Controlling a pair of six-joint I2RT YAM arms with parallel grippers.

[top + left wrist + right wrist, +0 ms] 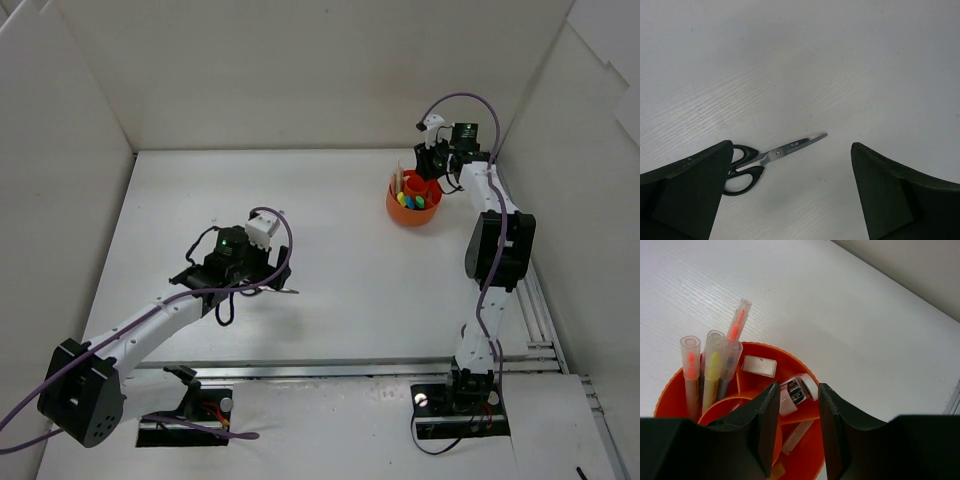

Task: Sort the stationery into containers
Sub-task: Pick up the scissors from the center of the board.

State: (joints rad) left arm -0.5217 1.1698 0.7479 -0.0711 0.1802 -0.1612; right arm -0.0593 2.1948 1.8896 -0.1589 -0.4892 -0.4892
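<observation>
The left gripper (791,147) is spread wide, and the scissors (771,161) lie flat on the table (790,60) just under it; they look hard, thin and slippery, so pinch them where the blades meet the black handles.

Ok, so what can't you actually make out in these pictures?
Left wrist view: scissors handles partly behind a finger of the left gripper.
Top view: scissors mostly under the left arm; orange cup contents too small to name.
Right wrist view: cup's near side and lower contents covered by the right gripper fingers.
</observation>
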